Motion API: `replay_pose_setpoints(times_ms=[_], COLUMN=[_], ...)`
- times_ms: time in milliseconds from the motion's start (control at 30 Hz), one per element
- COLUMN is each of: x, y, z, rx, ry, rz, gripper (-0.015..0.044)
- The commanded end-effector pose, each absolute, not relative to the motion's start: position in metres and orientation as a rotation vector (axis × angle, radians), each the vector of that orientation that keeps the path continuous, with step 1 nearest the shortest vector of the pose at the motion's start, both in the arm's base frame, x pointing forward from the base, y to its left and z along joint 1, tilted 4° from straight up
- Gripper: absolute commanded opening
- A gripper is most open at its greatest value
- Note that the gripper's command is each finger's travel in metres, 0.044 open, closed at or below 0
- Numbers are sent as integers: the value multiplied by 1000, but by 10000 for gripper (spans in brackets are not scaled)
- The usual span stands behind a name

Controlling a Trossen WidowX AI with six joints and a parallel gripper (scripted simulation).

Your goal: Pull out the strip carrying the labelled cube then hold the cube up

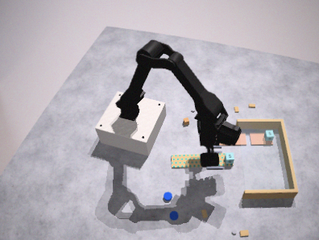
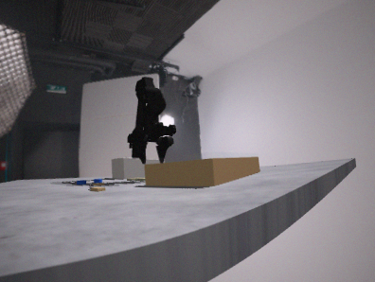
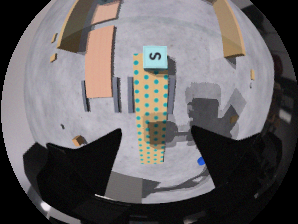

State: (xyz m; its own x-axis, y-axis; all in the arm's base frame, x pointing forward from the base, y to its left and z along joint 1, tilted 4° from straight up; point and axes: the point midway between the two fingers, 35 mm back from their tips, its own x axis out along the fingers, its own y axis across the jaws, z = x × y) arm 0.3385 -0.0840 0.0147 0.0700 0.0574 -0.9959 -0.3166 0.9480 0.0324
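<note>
gripper (image 1: 209, 159) wide open, nothing between the fingers; hovering above the dotted strip (image 1: 186, 161), roughly over its middle in the top view. in the wrist view both dark fingers frame the strip's near end, jaws spread to either side of it.

dotted strip in one piece, lying outside the open mouth of the tan fence (image 1: 291, 161), well clear of the walls. labelled cube (image 1: 229, 157) at the strip's far end, on the strip, "s" face up in the wrist view (image 3: 156, 58). appears square to the strip, not tilted.

second cube (image 1: 269, 134) inside the fence near the back corner, on the split salmon strip (image 1: 251, 139); gap visible between its two pieces. untouched, as wanted.

judgement: pull-out looks done; remaining work is reach forward, descend on the labelled cube, close, lift.

risks from here:
- descending short of the cube, closing on bare strip or on nothing.
- a fingertip landing on the cube's top instead of straddling it, knocking it off the strip or skewing it.
- jaws catching the strip edge together with the cube, dragging the strip up on lift.
- off-centre grasp on a small cube, rotation or slip during the raise.
- overreach toward the fence, confusing the two similar cyan cubes.

small tan blocks (image 1: 186, 121) and blue discs (image 1: 167, 196) scattered on the table (image 1: 60, 121), none near the approach path.
</note>
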Motion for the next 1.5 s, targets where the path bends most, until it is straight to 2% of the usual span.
replay_pose_setpoints(times_ms=[0, 733, 967, 1467], x=[353, 424, 425, 427], y=[-79, -56, -56, -54], z=[17, 32, 23, -2], rx=[-211, -210, -210, -210], ry=[1483, 1477, 1477, 1477], rz=[281, 282, 282, 282], gripper=[440, 440, 256, 250])
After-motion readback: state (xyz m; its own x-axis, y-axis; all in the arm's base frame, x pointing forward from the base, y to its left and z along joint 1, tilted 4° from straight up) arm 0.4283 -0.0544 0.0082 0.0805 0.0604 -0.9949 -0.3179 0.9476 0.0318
